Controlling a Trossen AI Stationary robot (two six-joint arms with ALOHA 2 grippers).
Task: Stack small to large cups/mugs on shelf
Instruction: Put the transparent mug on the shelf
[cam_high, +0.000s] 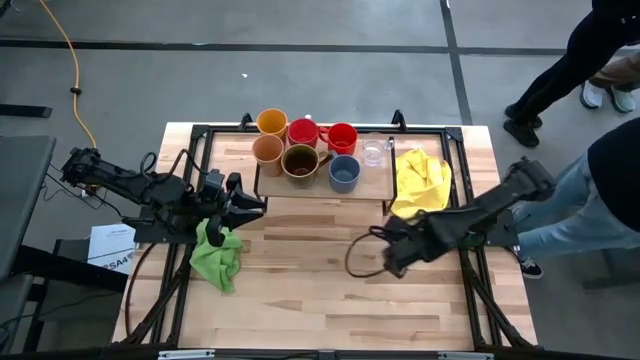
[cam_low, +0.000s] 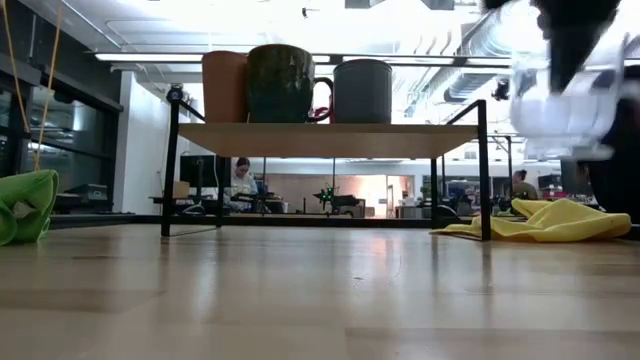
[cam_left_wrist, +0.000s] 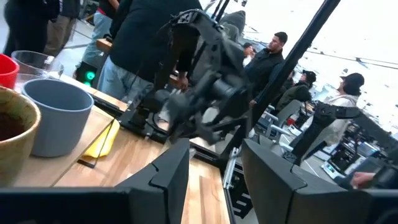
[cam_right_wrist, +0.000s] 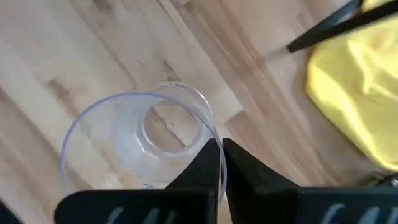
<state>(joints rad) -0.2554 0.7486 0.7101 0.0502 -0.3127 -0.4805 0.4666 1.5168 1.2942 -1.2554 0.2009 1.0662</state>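
Observation:
The shelf (cam_high: 375, 182) stands at the table's far middle on black legs. On it are a yellow-orange cup (cam_high: 272, 122), a tan cup (cam_high: 268, 150), two red mugs (cam_high: 302, 132) (cam_high: 341, 137), a brown mug (cam_high: 300, 160), a blue-grey mug (cam_high: 344, 173) and a clear glass (cam_high: 374, 152). My right gripper (cam_high: 392, 252) is shut on a second clear glass (cam_right_wrist: 146, 143), right of the table's middle and near of the shelf. My left gripper (cam_high: 255, 205) is open and empty, over the green cloth, left of the shelf. My right gripper pinches the glass's rim wall (cam_right_wrist: 214, 142), one finger inside the glass and one outside. The fingers come from above, slanting in from the table's right. The glass is mouth up, and in the low view (cam_low: 562, 105) it is lifted clear of the table.
A green cloth (cam_high: 218, 255) lies under my left gripper. A yellow cloth (cam_high: 420, 178) lies against the shelf's right legs, also in the right wrist view (cam_right_wrist: 360, 81). A person (cam_high: 600, 190) stands close to the table's right edge. Bare tabletop (cam_high: 300, 300) lies in front.

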